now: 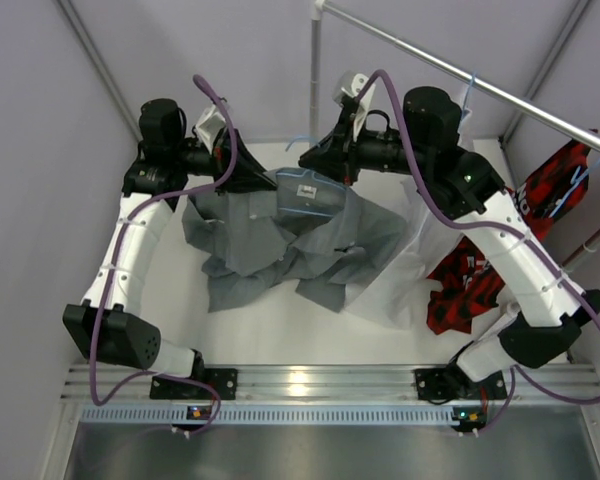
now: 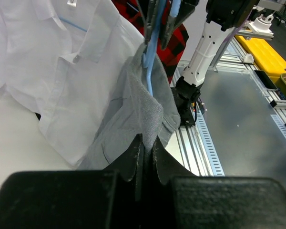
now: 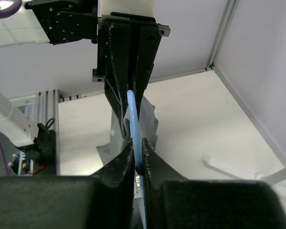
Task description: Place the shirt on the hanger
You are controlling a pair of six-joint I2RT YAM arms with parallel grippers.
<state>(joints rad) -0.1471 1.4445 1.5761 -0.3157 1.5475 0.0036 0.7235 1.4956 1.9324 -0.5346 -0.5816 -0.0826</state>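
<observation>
The grey shirt [image 1: 280,240] lies bunched in the middle of the table, its collar end lifted between my two grippers. My left gripper [image 1: 264,180] is shut on a fold of the shirt [image 2: 148,114], which rises straight out of the closed jaws [image 2: 147,141]. My right gripper [image 1: 312,160] is shut on the thin light-blue hanger [image 3: 133,112], the bar passing between its jaws [image 3: 139,153]. In the left wrist view the hanger [image 2: 149,67] runs down into the shirt fabric. The two grippers face each other, almost touching.
A white shirt [image 1: 395,285] lies right of the grey one. A red-and-black garment [image 1: 465,285] hangs at the right from the slanted rail [image 1: 460,72]. A metal frame [image 1: 320,385] runs along the near edge.
</observation>
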